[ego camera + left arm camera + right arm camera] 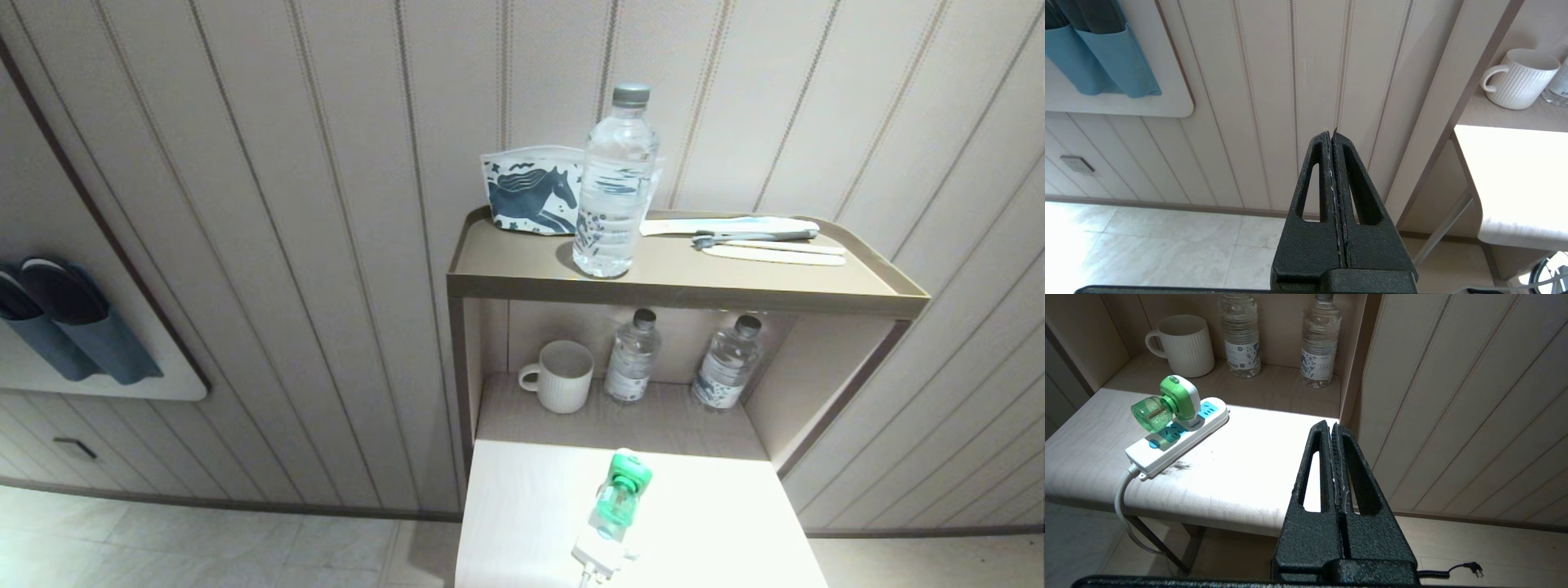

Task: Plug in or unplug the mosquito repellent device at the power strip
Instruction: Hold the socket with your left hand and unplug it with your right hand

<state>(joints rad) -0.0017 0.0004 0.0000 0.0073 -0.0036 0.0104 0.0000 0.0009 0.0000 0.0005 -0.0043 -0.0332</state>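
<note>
The mosquito repellent device (pixel 1167 404), white head with a green top and a translucent green bottle, sits plugged into the middle socket of the white power strip (pixel 1180 437) on the pale lower tabletop (pixel 1241 473). In the head view the mosquito repellent device (pixel 620 494) and the power strip (pixel 598 555) lie near the bottom edge. My right gripper (pixel 1330 424) is shut and empty, off to the side of the strip and short of the table. My left gripper (pixel 1331 131) is shut and empty, facing the panelled wall left of the table. Neither arm shows in the head view.
A white ribbed mug (pixel 559 376) and two small water bottles (pixel 633 355) (pixel 729 362) stand at the back of the lower shelf. On the upper shelf (pixel 522 282) are a tall water bottle (pixel 614 184), a horse-print pouch (pixel 531 192) and a toothbrush set (pixel 767 241). Blue slippers (pixel 65 327) hang on the wall.
</note>
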